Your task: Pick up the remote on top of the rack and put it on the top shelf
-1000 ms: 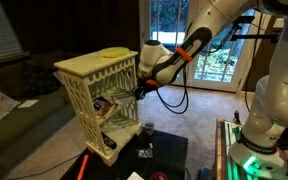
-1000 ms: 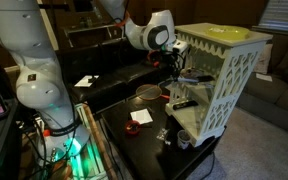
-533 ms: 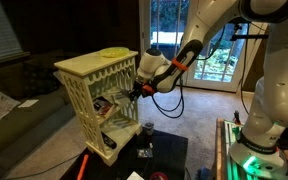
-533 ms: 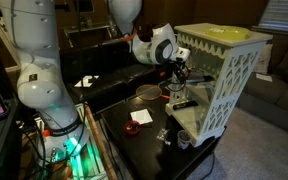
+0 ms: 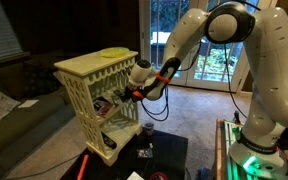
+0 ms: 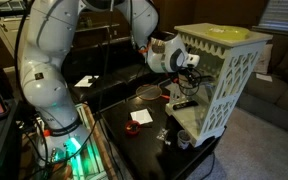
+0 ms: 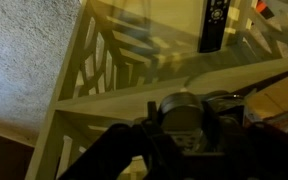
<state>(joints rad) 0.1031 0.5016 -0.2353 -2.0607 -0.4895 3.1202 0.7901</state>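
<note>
One hand [image 5: 125, 97] inside rack [image 5: 84, 70] upper tier, shut on a thing; remote & its long axis discernible.

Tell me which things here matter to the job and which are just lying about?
Job: rack; gripper, reaching into its upper tier; the thing it holds.
Lying about: black remote on the lower tier; yellow-green dish; red bowl; dark cup.
</note>
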